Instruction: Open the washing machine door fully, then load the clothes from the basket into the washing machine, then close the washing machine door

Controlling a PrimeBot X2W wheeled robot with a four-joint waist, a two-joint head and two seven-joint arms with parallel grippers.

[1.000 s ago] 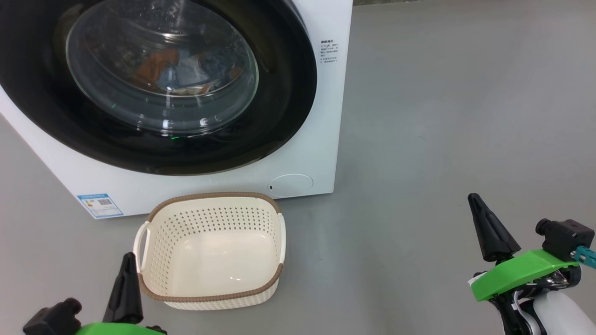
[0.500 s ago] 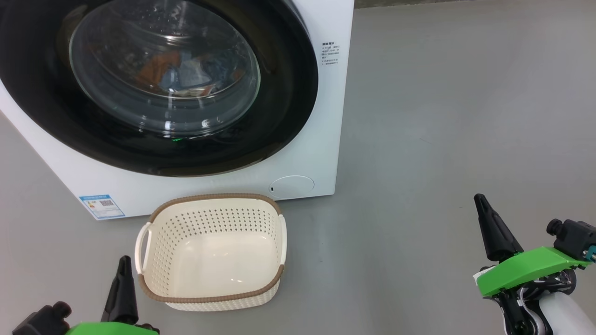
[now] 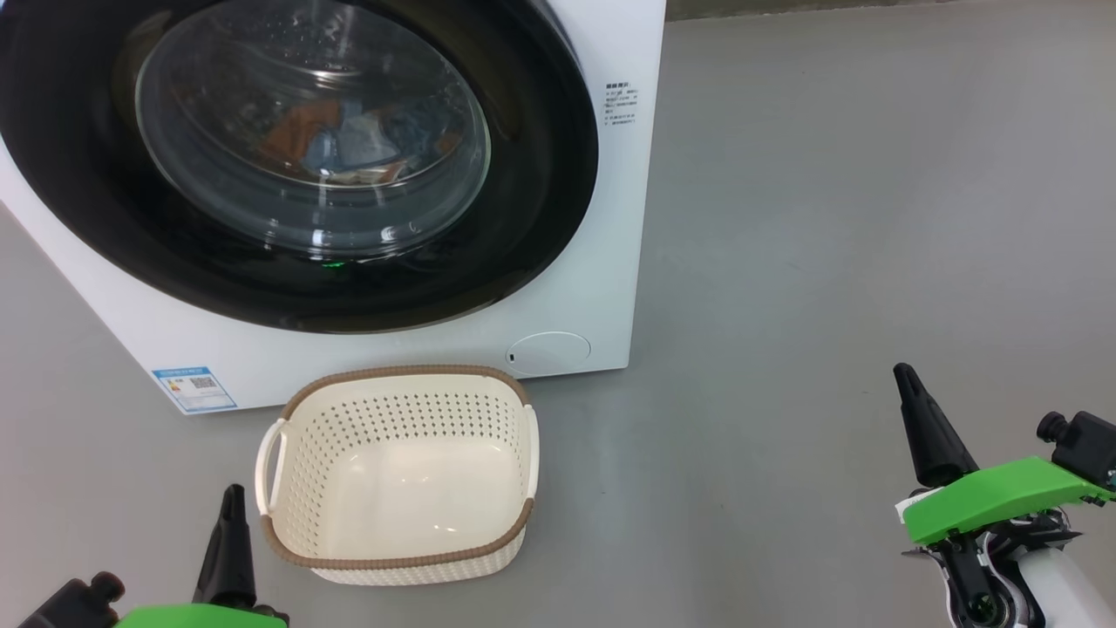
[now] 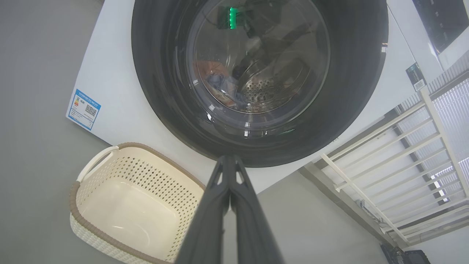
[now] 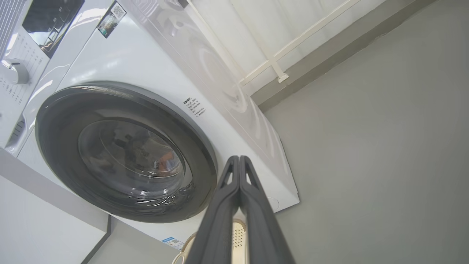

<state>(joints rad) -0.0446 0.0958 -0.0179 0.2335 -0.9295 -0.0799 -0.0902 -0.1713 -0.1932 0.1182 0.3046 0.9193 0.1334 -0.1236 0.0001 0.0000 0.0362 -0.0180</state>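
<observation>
Behind the shut washing machine door (image 3: pixel 540 174), I found the clothes (image 3: pixel 349 144) in the drum (image 4: pixel 263 88), the basket (image 3: pixel 392 556) empty on the floor (image 3: pixel 828 218), and both jaws pressed together, empty, drawn slightly back: task apparently complete.

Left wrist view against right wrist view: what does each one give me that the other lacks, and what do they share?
Left wrist view adds the empty inside of the basket, the steel perforated drum and the shut left gripper. Right wrist view adds the control knob, the white side panel and the shut right gripper. Both share the closed washing machine door with the clothes behind its glass.
</observation>
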